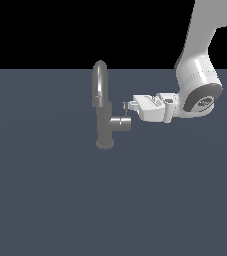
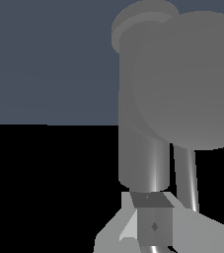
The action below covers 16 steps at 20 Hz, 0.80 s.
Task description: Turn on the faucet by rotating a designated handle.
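We see the faucet (image 1: 104, 115) mid-counter (image 1: 45, 200). Our gripper (image 1: 127, 107) reaches its handle (image 1: 126, 113) atop the side stub; jaw state unclear. Turning seems barely begun.

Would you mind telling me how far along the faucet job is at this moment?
Done: the approach. The gripper has reached the faucet from the exterior view's right, just above the side stub. In hand: lining up on the thin handle, which the wrist view shows beside a fingertip; contact isn't clear. Left: rotating the handle.
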Tool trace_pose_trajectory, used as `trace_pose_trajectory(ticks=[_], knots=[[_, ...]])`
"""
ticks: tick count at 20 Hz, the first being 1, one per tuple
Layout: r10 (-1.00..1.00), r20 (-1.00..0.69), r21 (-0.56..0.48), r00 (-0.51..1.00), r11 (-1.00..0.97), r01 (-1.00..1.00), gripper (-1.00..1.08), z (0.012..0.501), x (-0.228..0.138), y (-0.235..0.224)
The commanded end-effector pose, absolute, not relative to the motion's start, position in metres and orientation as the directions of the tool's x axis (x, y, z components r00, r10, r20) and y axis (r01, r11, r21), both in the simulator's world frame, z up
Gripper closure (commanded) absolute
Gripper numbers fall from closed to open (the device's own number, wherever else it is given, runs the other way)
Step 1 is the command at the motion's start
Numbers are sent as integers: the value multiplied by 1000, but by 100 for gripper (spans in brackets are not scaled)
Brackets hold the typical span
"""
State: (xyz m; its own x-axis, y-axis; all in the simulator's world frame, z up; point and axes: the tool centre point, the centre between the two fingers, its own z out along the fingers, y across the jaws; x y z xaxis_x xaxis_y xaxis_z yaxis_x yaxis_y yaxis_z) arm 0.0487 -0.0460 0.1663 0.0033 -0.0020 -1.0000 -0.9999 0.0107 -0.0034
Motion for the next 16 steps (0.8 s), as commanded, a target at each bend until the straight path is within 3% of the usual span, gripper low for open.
trace_pose_trajectory(ticks=[1, 16], knots=[[0, -1000, -2, 2, 8, -1000, 108, 168, 40, -46], [-1, -1000, -4, 4, 9, -1000, 108, 159, 4, -45]])
